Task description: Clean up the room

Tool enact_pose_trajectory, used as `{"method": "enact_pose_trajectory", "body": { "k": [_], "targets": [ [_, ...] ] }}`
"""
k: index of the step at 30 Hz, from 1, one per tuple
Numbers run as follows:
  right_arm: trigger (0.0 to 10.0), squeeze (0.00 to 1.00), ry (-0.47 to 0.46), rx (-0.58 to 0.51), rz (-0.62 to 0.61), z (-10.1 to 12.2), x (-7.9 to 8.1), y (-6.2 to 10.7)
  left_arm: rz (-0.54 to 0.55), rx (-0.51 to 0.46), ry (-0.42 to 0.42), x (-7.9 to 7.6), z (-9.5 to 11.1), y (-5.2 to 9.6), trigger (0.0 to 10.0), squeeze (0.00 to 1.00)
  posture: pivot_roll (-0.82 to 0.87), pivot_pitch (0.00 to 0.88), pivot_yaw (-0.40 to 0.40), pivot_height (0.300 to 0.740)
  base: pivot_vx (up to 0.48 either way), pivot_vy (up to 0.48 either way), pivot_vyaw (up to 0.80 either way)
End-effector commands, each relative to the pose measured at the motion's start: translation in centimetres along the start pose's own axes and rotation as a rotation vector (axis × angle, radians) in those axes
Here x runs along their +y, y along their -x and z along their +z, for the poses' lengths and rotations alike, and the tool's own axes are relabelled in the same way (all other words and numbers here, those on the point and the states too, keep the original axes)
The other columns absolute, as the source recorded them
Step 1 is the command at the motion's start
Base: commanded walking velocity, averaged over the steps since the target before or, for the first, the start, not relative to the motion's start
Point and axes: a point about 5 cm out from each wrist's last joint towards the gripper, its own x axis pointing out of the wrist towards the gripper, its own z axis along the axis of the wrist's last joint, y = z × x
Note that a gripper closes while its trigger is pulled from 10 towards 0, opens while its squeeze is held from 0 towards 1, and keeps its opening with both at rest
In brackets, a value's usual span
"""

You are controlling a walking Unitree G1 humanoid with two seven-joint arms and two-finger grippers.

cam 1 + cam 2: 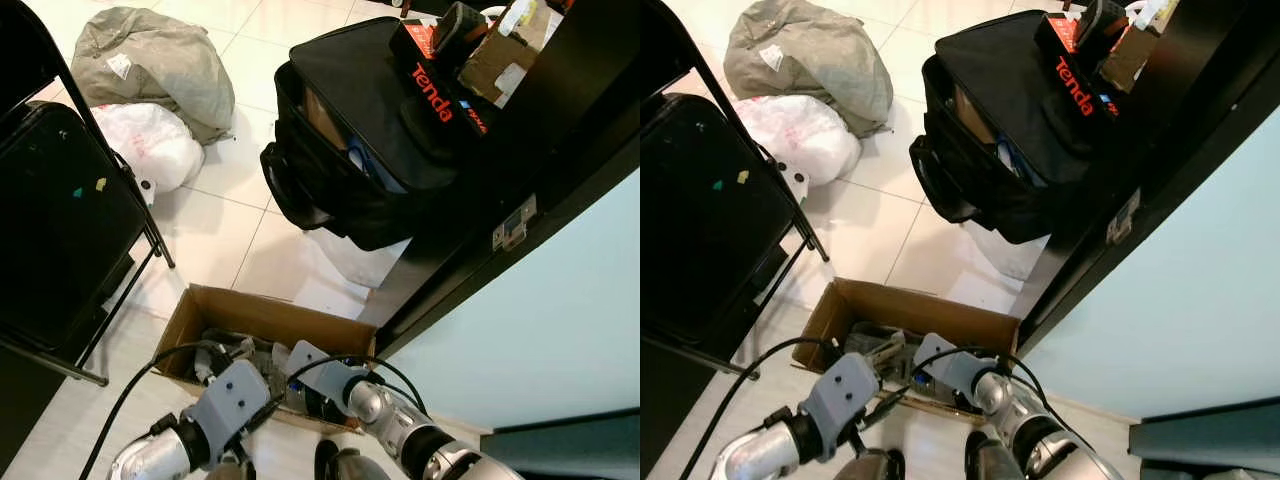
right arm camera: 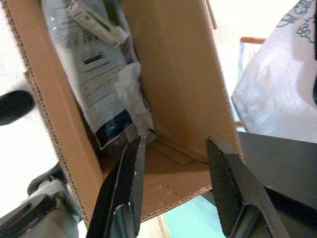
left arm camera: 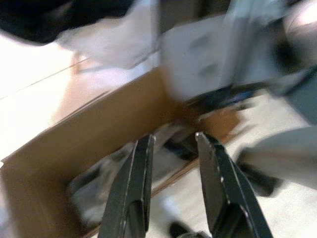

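From the head, a cardboard box (image 1: pixel 262 322) sat on the floor below both wrists. The left gripper (image 3: pixel 173 163) hung parted above it. The right gripper (image 2: pixel 173 171), spread empty, should descend onto the box's right end wall.

Left wrist view blurred — cardboard box (image 3: pixel 74 144) contents indistinct.
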Motion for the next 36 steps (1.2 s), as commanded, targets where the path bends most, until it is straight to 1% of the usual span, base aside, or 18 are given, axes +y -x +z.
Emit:
{"method": "enact_pose_trajectory", "body": {
  "k": [1, 2, 3, 4, 5, 6, 7, 8, 9, 11, 13, 15, 16, 17, 19, 21, 26, 36],
  "targets": [
    [10.0, 0.00, -0.142, 0.045, -0.030, -1.4, -0.4, 0.3, 0.111, 0.129, 0.058, 0.4, -2.1, 0.0, 10.0, 0.00, 0.13, 0.205, -0.082, 0.740, 0.000, 0.000, 0.00],
    [10.0, 0.00, -0.142, 0.045, -0.030, -1.4, -0.4, 0.3, 0.111, 0.129, 0.058, 0.4, -2.1, 0.0, 10.0, 0.00, 0.13, 0.205, -0.082, 0.740, 0.000, 0.000, 0.00],
    [10.0, 0.00, -0.232, 0.050, -0.058, -1.7, -0.9, 0.4, 0.175, 0.175, 0.077, 0.8, -2.7, -0.3, 10.0, 0.00, 0.12, 0.177, -0.075, 0.740, 0.000, 0.000, 0.00],
    [10.0, 0.00, -0.232, 0.050, -0.058, -1.7, -0.9, 0.4, 0.175, 0.175, 0.077, 0.8, -2.7, -0.3, 10.0, 0.00, 0.12, 0.177, -0.075, 0.740, 0.000, 0.000, 0.00],
    [10.0, 0.00, -0.360, 0.055, -0.084, -2.0, -1.4, 0.5, 0.239, 0.231, 0.074, 1.1, -3.5, -0.6, 10.0, 0.00, 0.11, 0.126, -0.057, 0.740, 0.000, 0.000, 0.00],
    [10.0, 0.00, -0.461, 0.048, -0.102, -2.3, -1.8, 0.7, 0.304, 0.279, 0.078, 1.4, -4.2, -0.9, 10.0, 0.00, 0.10, 0.111, -0.050, 0.740, 0.000, 0.000, 0.00],
    [10.0, 0.00, -0.513, 0.040, -0.111, -2.5, -1.9, 0.9, 0.347, 0.303, 0.084, 1.5, -4.5, -1.0, 10.0, 0.00, 0.10, 0.104, -0.046, 0.740, 0.000, 0.000, 0.00],
    [10.0, 0.00, -0.543, 0.031, -0.122, -2.8, -1.8, 1.2, 0.388, 0.315, 0.141, 1.5, -4.7, -1.3, 10.0, 0.00, 0.08, 0.075, -0.031, 0.740, 0.000, 0.000, 0.00],
    [10.0, 0.00, -0.543, 0.031, -0.122, -2.8, -1.8, 1.2, 0.388, 0.315, 0.141, 1.5, -4.7, -1.3, 10.0, 0.00, 0.08, 0.075, -0.031, 0.740, 0.000, 0.000, 0.00],
    [10.0, 0.00, -0.548, 0.031, -0.136, -3.2, -1.6, 1.6, 0.418, 0.303, 0.215, 1.4, -4.7, -1.9, 10.0, 0.00, 0.07, 0.058, -0.021, 0.740, 0.000, 0.000, 0.00],
    [10.0, 0.00, -0.548, 0.031, -0.136, -3.2, -1.6, 1.6, 0.418, 0.303, 0.215, 1.4, -4.7, -1.9, 10.0, 0.00, 0.07, 0.058, -0.021, 0.740, 0.000, 0.000, 0.00],
    [10.0, 0.00, -0.599, 0.032, -0.163, -3.6, -1.5, 2.2, 0.418, 0.274, 0.252, 0.8, -4.2, -3.1, 10.0, 0.00, 0.05, 0.037, -0.006, 0.740, 0.000, 0.000, 0.00],
    [10.0, 0.00, -0.599, 0.032, -0.163, -3.6, -1.5, 2.2, 0.418, 0.274, 0.252, 0.8, -4.2, -3.1, 10.0, 0.00, 0.05, 0.037, -0.006, 0.740, 0.000, 0.000, 0.00],
    [10.0, 0.00, -0.614, 0.033, -0.171, -3.6, -1.5, 2.3, 0.415, 0.270, 0.261, 0.5, -4.0, -3.6, 10.0, 0.00, 0.05, 0.033, 0.000, 0.740, 0.000, 0.000, 0.00],
    [10.0, 0.00, -0.614, 0.033, -0.171, -3.6, -1.5, 2.3, 0.415, 0.270, 0.261, 0.5, -4.0, -3.6, 10.0, 0.00, 0.05, 0.033, 0.000, 0.740, 0.000, 0.000, 0.00],
    [10.0, 0.00, -0.631, 0.048, -0.166, -3.7, -1.4, 2.3, 0.414, 0.282, 0.268, 0.1, -3.8, -4.6, 10.0, 0.00, 0.04, 0.035, 0.002, 0.740, 0.000, 0.000, 0.00],
    [10.0, 0.00, -0.634, 0.069, -0.133, -3.7, -1.2, 2.4, 0.422, 0.290, 0.267, -0.1, -3.7, -5.0, 10.0, 0.00, 0.05, 0.035, -0.004, 0.740, 0.000, 0.000, 0.00],
    [10.0, 0.00, -0.627, 0.098, -0.060, -3.3, -0.4, 2.8, 0.476, 0.301, 0.280, 0.5, -4.1, -4.3, 10.0, 0.00, 0.06, 0.034, -0.030, 0.740, 0.000, 0.000, -0.80]
  ]
}}
